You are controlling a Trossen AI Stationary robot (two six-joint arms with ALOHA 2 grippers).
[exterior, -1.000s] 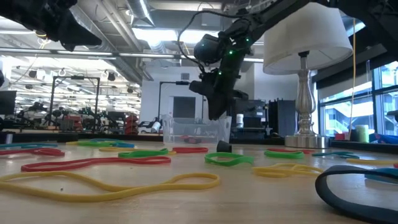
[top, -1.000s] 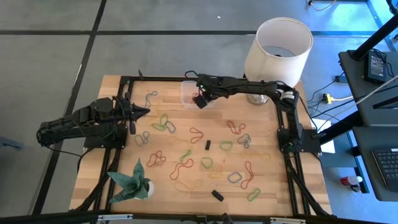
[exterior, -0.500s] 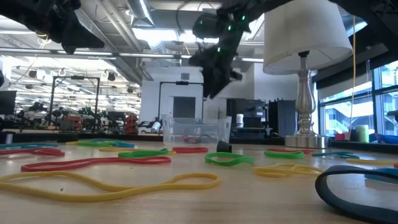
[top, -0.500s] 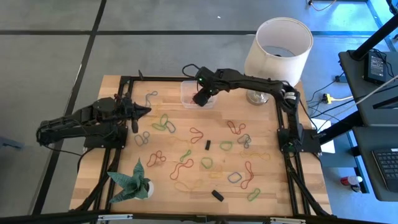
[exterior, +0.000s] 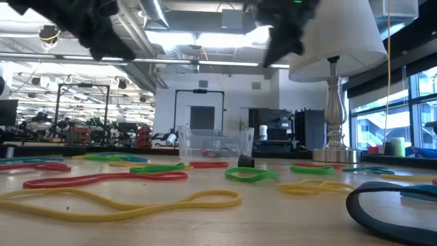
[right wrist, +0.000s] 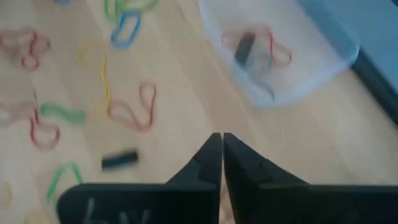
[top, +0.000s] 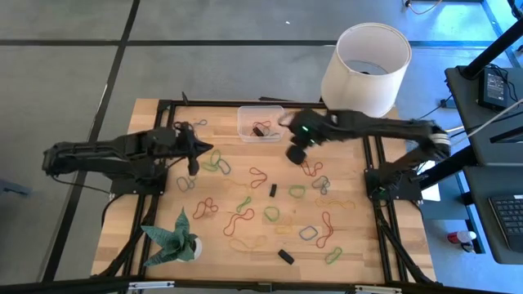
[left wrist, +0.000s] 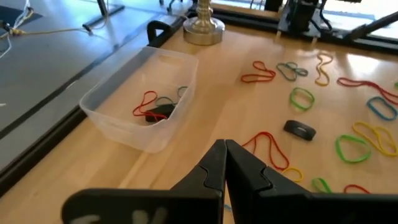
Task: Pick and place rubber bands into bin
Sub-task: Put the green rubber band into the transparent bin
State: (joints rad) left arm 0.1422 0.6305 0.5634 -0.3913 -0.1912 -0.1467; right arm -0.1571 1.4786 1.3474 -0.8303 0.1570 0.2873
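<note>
Both jaws are closed and empty. Your right gripper (top: 295,154) hangs just beside the bin (top: 260,124), nearest the red rubber bands (top: 309,168) below it; the left gripper (top: 193,155) waits near green bands.

Clear bin (top: 260,124), loose colourful rubber bands (top: 263,196)

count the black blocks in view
3 blocks: one in the bin, one in the middle of the table, one near its front edge. More may be hidden.
</note>
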